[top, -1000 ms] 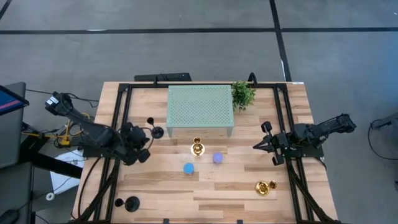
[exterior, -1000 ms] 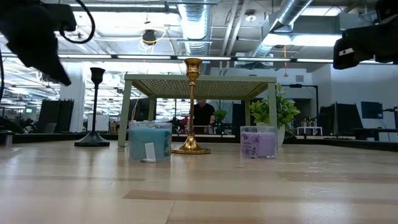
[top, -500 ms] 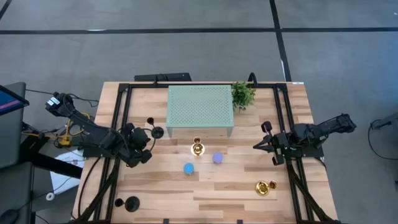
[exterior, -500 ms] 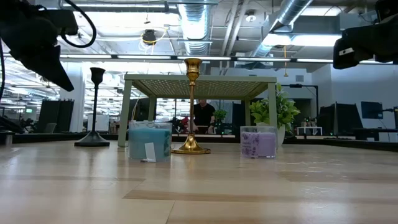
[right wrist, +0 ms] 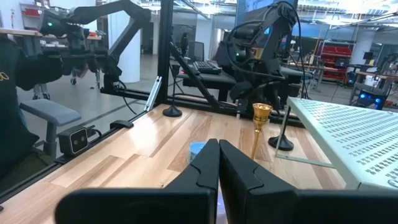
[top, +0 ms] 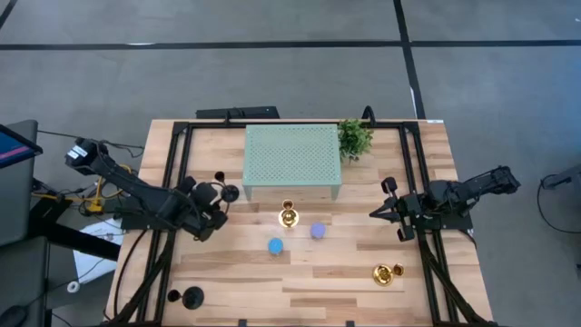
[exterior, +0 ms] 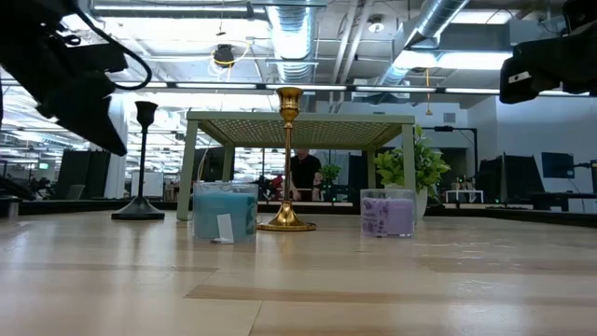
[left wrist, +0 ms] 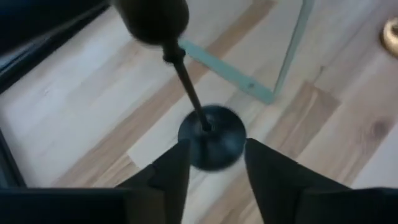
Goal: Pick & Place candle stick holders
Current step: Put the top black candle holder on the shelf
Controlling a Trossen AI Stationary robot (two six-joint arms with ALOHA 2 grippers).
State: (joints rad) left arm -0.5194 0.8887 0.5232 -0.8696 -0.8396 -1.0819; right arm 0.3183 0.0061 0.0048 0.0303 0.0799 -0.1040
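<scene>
One black candle stick holder (top: 226, 190) stands upright on its round base at the left of the table, to the left of the green stand's left leg. My left gripper (left wrist: 214, 167) hovers beside it, open, a finger showing on either side of the base (left wrist: 211, 135) without touching it. A second black holder (top: 192, 296) stands near the front left corner. A gold holder (top: 289, 215) stands upright at mid-table. Another gold holder (top: 388, 272) stands upright at the front right. My right gripper (top: 377, 215) waits shut at the right, above the table.
A green perforated stand (top: 292, 156) stands at the back middle, with a potted plant (top: 354, 138) at its right corner. A blue candle jar (top: 275, 245) and a purple one (top: 318, 231) sit in front of the middle gold holder. Black frame rails (top: 172, 182) run along both table sides.
My left gripper has moved down and slightly toward the table's back, closing in on the upright black holder by the stand's leg. Its tip, a single point before, now shows spread: it has opened. Nothing on the table has moved.
</scene>
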